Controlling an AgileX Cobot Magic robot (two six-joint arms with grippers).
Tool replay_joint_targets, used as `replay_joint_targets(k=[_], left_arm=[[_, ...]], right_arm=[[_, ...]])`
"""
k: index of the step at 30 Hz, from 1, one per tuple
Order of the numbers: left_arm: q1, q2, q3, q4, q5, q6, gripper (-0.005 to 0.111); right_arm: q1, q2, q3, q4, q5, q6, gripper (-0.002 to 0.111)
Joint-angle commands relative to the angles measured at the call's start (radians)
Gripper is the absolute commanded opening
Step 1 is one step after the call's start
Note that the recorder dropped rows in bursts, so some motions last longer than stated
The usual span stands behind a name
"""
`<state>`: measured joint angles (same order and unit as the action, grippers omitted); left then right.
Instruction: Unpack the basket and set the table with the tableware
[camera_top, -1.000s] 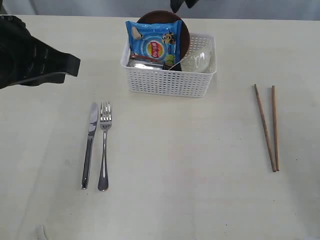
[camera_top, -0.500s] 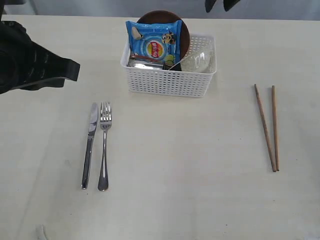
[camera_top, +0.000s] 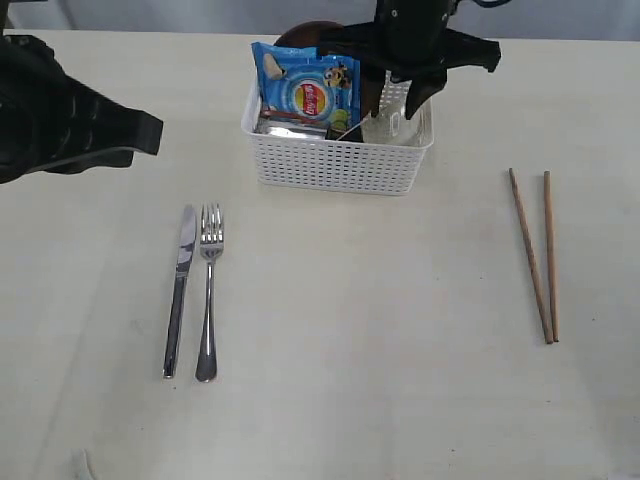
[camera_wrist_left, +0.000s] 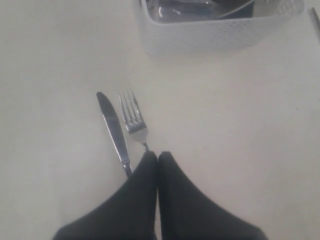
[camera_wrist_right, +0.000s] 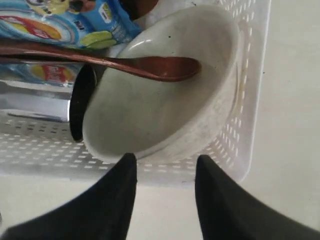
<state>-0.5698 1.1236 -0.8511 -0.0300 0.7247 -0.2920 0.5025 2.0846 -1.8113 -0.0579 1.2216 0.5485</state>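
The white basket (camera_top: 340, 165) stands at the back middle of the table (camera_top: 380, 330). It holds a blue snack bag (camera_top: 305, 90), a brown plate (camera_top: 300, 32), a steel mug (camera_wrist_right: 45, 97) and a tilted cream bowl (camera_wrist_right: 165, 105) with a wooden spoon (camera_wrist_right: 130, 66) lying across it. My right gripper (camera_top: 395, 98) hangs open over the basket's right part, its jaws just outside the bowl's rim (camera_wrist_right: 165, 159) with nothing between them. A knife (camera_top: 179, 290) and fork (camera_top: 208, 290) lie side by side at front left. Two chopsticks (camera_top: 538, 255) lie at the right. My left gripper (camera_wrist_left: 157, 156) is shut and empty, above the table's left side.
The left arm (camera_top: 70, 120) reaches in from the left edge, well clear of the basket. In the left wrist view the knife (camera_wrist_left: 114, 131) and fork (camera_wrist_left: 132, 119) lie just beyond the shut fingertips, with the basket (camera_wrist_left: 220, 32) farther off.
My right arm has come down from the far edge of the view to over the basket's right part. The left arm has barely shifted. Nothing on the table has moved.
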Motion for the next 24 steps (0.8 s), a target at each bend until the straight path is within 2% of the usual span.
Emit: replay_joint_targets(k=[1,14,24], left_arm=[[0.0,-0.007,0.006,-0.001,-0.009,0.007,0.0],[0.0,-0.007,0.006,-0.003,-0.009,0.007,0.0],[0.0,-0.007,0.006,-0.003,-0.009,0.007,0.0]], right_arm=[[-0.015,0.038,-0.002,-0.007,0.0,0.035,0.038],[-0.05,0.06,-0.105,-0.004,0.0,0.062,0.038],[-0.05,0.074,-0.105,0.008,0.0,0.062,0.038]])
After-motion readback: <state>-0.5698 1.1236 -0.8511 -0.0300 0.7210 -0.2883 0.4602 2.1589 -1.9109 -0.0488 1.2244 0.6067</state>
